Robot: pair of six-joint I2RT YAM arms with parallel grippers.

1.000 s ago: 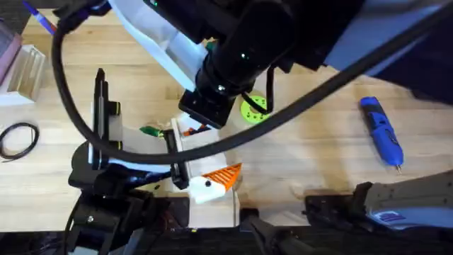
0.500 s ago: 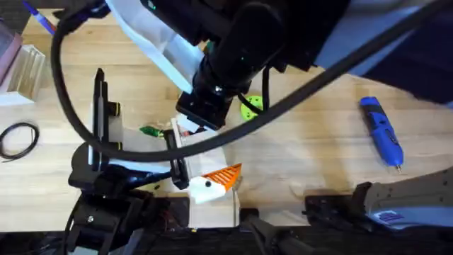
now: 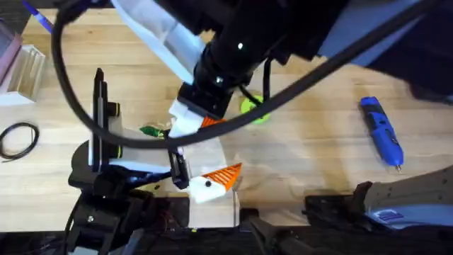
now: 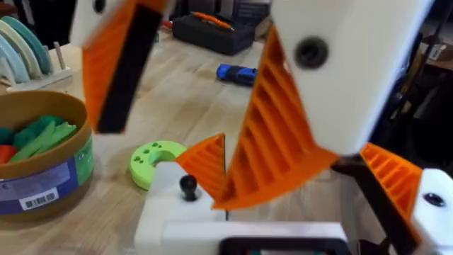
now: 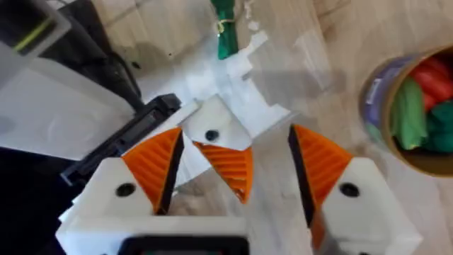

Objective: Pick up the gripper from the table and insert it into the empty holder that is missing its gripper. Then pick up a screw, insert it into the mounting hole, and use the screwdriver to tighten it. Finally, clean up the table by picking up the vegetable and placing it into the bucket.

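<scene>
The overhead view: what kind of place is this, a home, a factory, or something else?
Probably a robotics lab or workshop bench, not a home. A wooden table carries a blue screwdriver; over it are the left arm's white-and-orange gripper finger and thick black cable from the arms.

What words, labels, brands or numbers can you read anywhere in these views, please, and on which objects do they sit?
No text can be read.
Round tan bucket: its blue-and-green label band carries a white barcode patch with small print, too blurred to read.
Bright blue pen-shaped screwdriver: no legible marking.
</scene>
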